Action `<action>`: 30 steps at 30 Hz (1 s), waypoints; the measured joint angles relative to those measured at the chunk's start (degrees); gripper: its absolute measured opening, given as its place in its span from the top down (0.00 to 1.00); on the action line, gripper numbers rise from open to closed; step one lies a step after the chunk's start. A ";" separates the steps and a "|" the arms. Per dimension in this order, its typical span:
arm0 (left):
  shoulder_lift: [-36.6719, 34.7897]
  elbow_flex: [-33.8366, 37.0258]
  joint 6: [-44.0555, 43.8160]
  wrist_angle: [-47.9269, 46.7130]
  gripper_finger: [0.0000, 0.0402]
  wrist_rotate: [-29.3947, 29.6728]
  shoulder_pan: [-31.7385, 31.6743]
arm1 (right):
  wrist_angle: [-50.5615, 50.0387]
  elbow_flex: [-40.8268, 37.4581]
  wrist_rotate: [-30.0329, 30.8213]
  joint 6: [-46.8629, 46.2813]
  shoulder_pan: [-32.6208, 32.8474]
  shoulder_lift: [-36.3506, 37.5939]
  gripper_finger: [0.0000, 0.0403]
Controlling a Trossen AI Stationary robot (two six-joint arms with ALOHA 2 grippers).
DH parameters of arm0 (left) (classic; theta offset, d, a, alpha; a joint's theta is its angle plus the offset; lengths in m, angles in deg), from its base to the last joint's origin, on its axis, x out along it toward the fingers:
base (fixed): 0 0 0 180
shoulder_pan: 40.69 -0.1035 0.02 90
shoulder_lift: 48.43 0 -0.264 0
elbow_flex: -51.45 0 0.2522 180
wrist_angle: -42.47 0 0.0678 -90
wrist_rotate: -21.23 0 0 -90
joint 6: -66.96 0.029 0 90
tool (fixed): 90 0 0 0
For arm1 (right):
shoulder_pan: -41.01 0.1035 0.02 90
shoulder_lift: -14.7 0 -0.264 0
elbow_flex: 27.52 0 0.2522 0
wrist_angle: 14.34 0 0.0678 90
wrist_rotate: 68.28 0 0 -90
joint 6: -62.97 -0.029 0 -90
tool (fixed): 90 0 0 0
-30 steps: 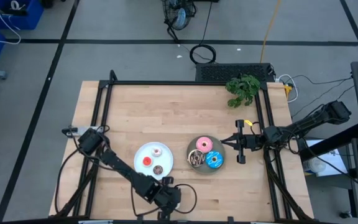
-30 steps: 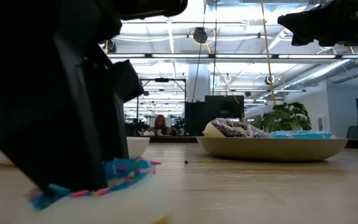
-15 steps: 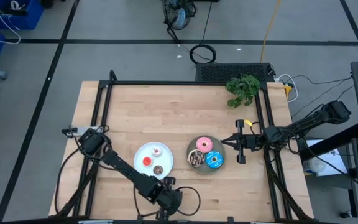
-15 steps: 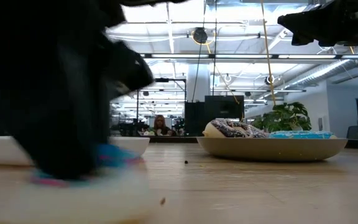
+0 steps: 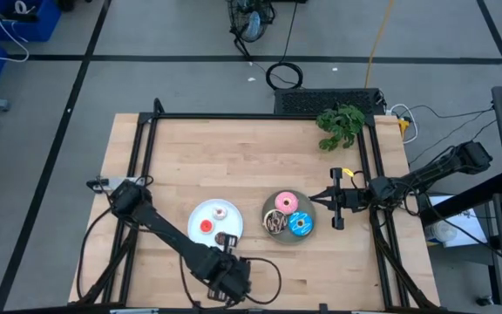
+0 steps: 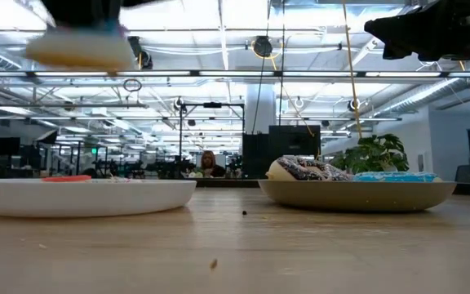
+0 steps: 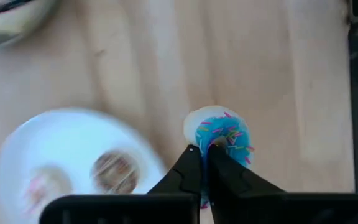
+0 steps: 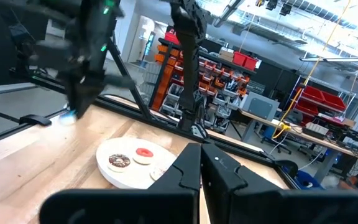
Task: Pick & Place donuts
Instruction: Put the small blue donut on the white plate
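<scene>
A tiny blue sprinkled donut (image 7: 226,129) with a white base hangs above the table's near edge, and my left gripper (image 7: 202,149) is shut on it; the low view shows it blurred and high up (image 6: 80,47). On the white plate (image 5: 200,212) lie a red, a white-pink and a brown tiny donut. The grey plate (image 5: 268,209) holds three larger donuts: pink (image 5: 285,203), brown streaked (image 5: 275,223) and blue sprinkled (image 5: 301,225). My right gripper (image 5: 325,202) waits shut, held level in the air just right of the grey plate. My left gripper pinches one side of the blue donut's ring (image 7: 205,138) between its two fingers. One fingertip (image 7: 191,154) is at the white outer rim, the other on the blue icing toward the middle. The fingers point down from above. The donut is lifted clear of the table.
A green plant (image 5: 340,125) lies at the table's far right corner. Black frame rails (image 5: 146,148) run along the table's left, far and right sides. Bare wood (image 5: 234,157) spreads across the far half of the table.
My left gripper, which stood at the blue donut on the table near the front edge, has taken hold of it and gone straight up. The donut, lying on the wood before, now hangs clear, high above the table. My right arm has kept still.
</scene>
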 joint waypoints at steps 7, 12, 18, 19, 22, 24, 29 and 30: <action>-11.05 1.21 1.34 -0.52 0.98 3.15 2.61 | -0.02 0.00 -0.02 -0.22 0.01 0.00 1.00; -23.96 8.23 0.71 1.07 0.97 11.63 4.50 | 0.00 0.00 -0.02 -0.27 -0.01 0.02 1.00; -43.99 30.34 -2.55 15.59 0.97 21.27 5.93 | 0.13 0.00 -0.02 -0.28 0.00 0.02 1.00; -46.96 34.76 -2.79 19.41 0.97 22.05 6.10 | 0.18 0.00 -0.02 -0.28 0.00 0.00 1.00; -54.69 48.25 -3.26 29.71 0.98 24.64 6.25 | 0.25 0.00 -0.02 -0.16 0.00 0.02 1.00; -58.72 55.62 -4.16 35.95 0.98 28.17 5.79 | 0.24 0.00 -0.02 0.03 0.00 0.02 1.00; -62.69 67.31 -5.55 46.90 0.96 29.48 2.75 | 0.35 0.00 -0.02 0.33 -0.01 0.02 1.00; -62.92 68.48 -5.24 48.09 0.97 28.20 2.30 | 0.42 0.00 -0.02 0.31 0.01 0.02 1.00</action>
